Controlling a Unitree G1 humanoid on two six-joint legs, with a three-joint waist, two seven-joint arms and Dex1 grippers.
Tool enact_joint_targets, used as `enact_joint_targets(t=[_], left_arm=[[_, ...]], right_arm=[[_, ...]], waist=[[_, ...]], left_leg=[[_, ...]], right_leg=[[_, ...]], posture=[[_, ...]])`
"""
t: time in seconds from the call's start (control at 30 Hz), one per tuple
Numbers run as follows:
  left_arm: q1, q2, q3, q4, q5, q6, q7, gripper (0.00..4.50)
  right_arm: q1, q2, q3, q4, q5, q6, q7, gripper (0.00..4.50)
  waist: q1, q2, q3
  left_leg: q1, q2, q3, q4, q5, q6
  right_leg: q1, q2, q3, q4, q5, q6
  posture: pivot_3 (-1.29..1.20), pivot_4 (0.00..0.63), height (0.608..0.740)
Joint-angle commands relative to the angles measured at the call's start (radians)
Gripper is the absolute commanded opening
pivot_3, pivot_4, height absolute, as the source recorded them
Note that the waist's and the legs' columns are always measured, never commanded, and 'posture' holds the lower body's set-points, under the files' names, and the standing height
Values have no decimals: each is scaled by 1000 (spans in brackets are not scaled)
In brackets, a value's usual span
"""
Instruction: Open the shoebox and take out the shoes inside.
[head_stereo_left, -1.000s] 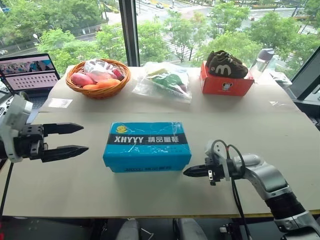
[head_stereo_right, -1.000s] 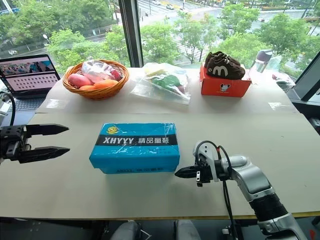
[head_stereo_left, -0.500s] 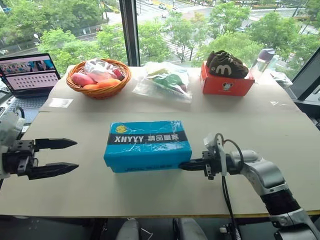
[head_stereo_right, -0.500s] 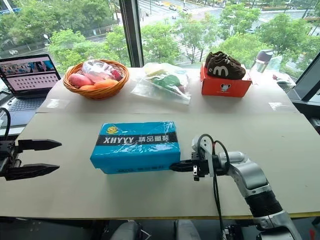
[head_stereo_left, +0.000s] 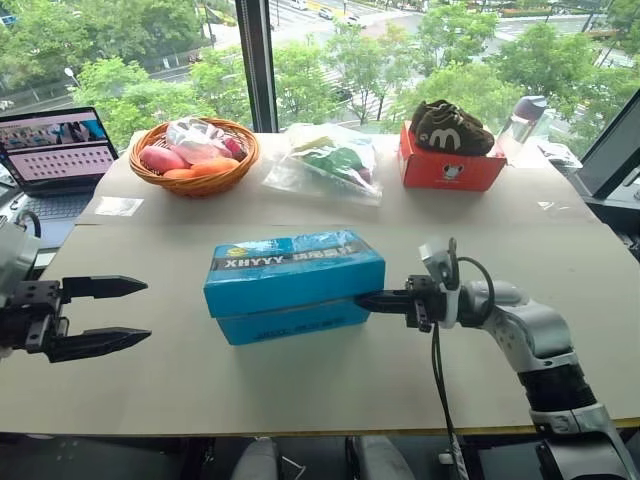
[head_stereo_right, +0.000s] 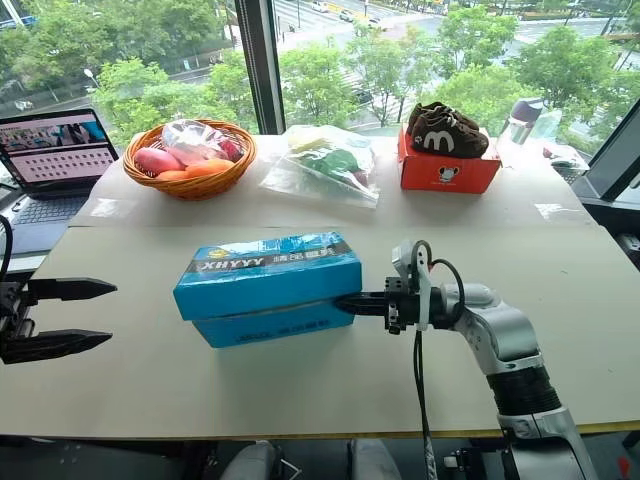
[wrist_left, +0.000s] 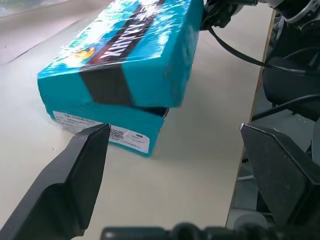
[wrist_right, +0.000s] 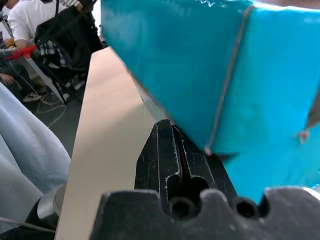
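Now the shoebox (head_stereo_left: 293, 285) lid sits ajar over closed right gripper (head_stereo_left: 366, 300); left gripper (head_stereo_left: 128, 312) open

The right gripper (head_stereo_left: 362, 298) points level toward the robot's left, fingers pressed together, while the left gripper (head_stereo_left: 140, 311) points rightward, fingers spread wide.

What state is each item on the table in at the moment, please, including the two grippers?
Turquoise-blue cardboard shoebox: lid lifted at its right end, contents hidden.
Right gripper: jaws shut, tip wedged under the lid's right edge.
Left gripper: jaws open, holding nothing, apart from the box.
Dark brown shoes: resting on the closed red-orange box.
Laptop: open, screen lit.
Wicker basket: filled with fruit.
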Motion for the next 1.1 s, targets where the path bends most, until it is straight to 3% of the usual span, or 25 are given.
enact_joint_targets(t=[0.03, 0.2, 0.4, 0.53, 0.57, 0.67, 1.1], left_arm=[[5, -2, 41, -17, -15, -8, -2, 4454], [18, -13, 56, -31, -20, -4, 7, 4454], [48, -41, 84, -68, -31, 7, 28, 4454], [65, -53, 96, -91, -40, 13, 45, 4454], [71, -56, 100, -99, -44, 15, 49, 4454], [86, -65, 111, -115, -52, 19, 61, 4454], [70, -68, 69, -120, -58, 11, 93, 4454]], right_arm=[[-38, 3, -35, -46, 44, 20, -6, 0], [-80, 10, -45, -48, 64, 30, -10, 0], [-247, 83, -99, 63, 65, -22, -81, 0], [-492, 236, -225, 402, -57, -265, -428, 0], [-526, 247, -248, 447, -61, -303, -449, 0], [-543, 252, -242, 446, -73, -359, -409, 0], [-419, 119, -33, 190, -94, -153, -154, 0]], waist=[[0, 0, 0], [-1, 0, 0], [-5, 1, 0], [-10, 1, 0], [-12, 1, 1], [0, 1, 1], [-5, 1, 1]], left_leg=[[0, 0, 0, 0, 0, 0], [0, 0, 0, 0, 0, 0], [0, 0, 0, 0, 0, 0], [1, 1, 0, 0, 0, 0], [1, 1, 1, 0, 0, 0], [-2, 0, 0, -1, 0, -1], [-5, -1, 0, -8, -2, -3]], right_leg=[[0, 0, 0, 0, 0, 0], [0, 0, 0, 0, 0, 0], [-1, 0, 0, 1, 0, 0], [-1, 1, 0, 1, 1, -2], [-1, 1, 0, 2, 2, -2], [-3, 0, 0, 1, 2, -3], [-8, -1, 0, -1, 4, -7]], posture=[[0, 150, 740], [0, 150, 740], [0, 150, 740], [0, 150, 740], [0, 150, 740], [0, 150, 740], [0, 150, 740]])
